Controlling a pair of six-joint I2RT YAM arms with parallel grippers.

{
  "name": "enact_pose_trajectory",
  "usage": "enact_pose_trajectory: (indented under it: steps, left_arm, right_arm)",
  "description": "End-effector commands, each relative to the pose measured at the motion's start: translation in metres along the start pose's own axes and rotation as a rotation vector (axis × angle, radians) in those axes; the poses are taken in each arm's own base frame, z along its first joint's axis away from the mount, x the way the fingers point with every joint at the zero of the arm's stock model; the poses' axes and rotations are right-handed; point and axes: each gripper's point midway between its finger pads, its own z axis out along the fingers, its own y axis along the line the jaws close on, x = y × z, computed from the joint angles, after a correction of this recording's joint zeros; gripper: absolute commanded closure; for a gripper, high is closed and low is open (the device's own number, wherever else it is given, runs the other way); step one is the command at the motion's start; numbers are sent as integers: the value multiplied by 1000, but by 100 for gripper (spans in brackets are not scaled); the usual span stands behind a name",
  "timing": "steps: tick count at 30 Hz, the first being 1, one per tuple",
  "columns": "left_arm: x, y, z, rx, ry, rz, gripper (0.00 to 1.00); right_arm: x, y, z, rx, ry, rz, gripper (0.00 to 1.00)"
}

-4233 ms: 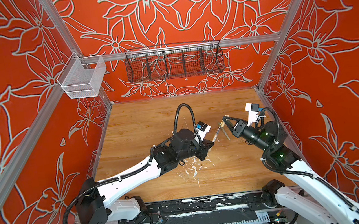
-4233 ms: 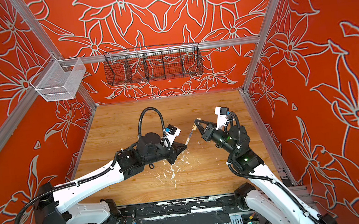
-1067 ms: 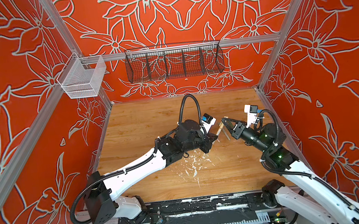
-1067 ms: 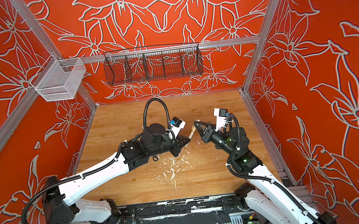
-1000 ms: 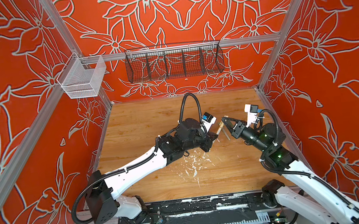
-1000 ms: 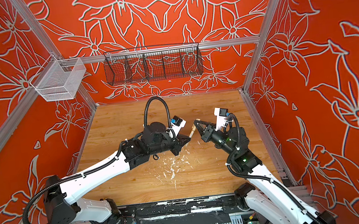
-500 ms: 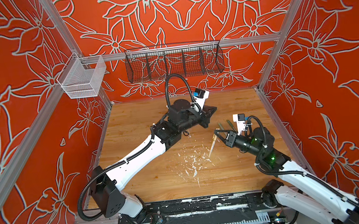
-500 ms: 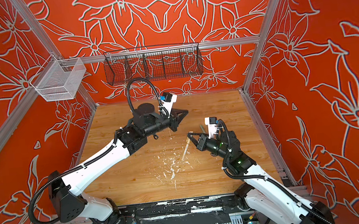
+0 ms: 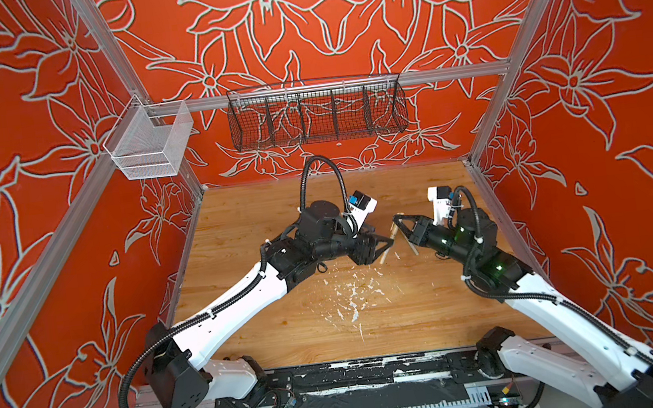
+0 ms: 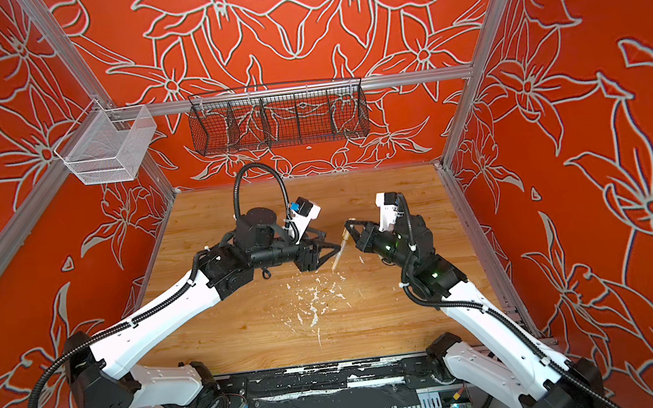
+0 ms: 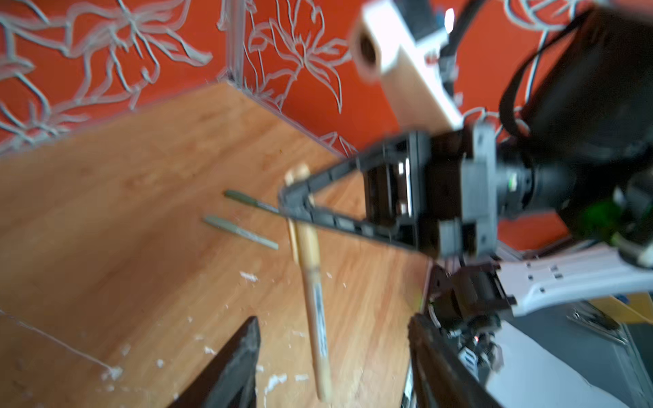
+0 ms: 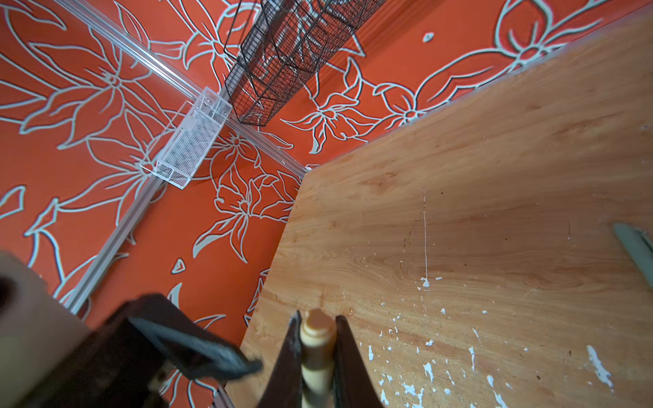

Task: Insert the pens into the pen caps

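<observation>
Left wrist view looks along the left tool (image 11: 334, 318), whose two dark fingers stand wide apart, released. The lower length of the beige pen (image 11: 315, 300) hangs between them with a gap on either side. Higher up the same pen, the right tool (image 11: 296, 201) is clenched on its thicker upper part, so the pen slants down toward the tabletop (image 11: 123, 212) without lying on it. From the right wrist, the pen's rounded beige end pokes out just past the pinching fingers (image 12: 348, 360). In both top views the two tools meet tip to tip near the middle of the tabletop, with the slanted pen between them. Just beyond the grip, flat on the wood, lie the dark green pen (image 11: 247, 201) and, beside it and nearly parallel, the pale green pen (image 11: 240, 231). A finger of the right tool crosses in front of one end of the dark one. White flecks (image 9: 352, 298) are scattered on the wood on the near side of the tools. On the far wall hang a black wire basket (image 9: 317, 116) and, in the corner to its left, a white mesh basket (image 9: 150, 143).
</observation>
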Motion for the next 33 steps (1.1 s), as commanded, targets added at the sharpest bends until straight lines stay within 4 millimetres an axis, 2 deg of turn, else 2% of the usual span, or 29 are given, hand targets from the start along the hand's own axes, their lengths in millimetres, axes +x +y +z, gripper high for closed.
enact_pose_trajectory:
  steps: [1,6,8,11,14,19,33]
  left_arm:
    - [37,-1,-2,27,100,-66,31]
    - [48,2,1,26,109,-78,31]
    - [50,9,5,-8,116,-84,31]
    - [49,14,7,-30,119,-72,30]
    - [42,10,11,-7,113,-65,31]
    - [39,4,18,44,120,-78,38]
    - [35,6,29,57,103,-125,71]
  right_arm:
    - [-2,12,2,-16,51,-38,100]
    - [1,18,6,-32,90,-41,100]
    - [2,18,6,-33,98,-45,100]
    - [6,17,6,-31,116,-48,100]
    - [10,16,6,-43,130,-48,100]
    - [11,16,4,-55,112,-52,100]
    - [11,19,3,-99,86,-47,100]
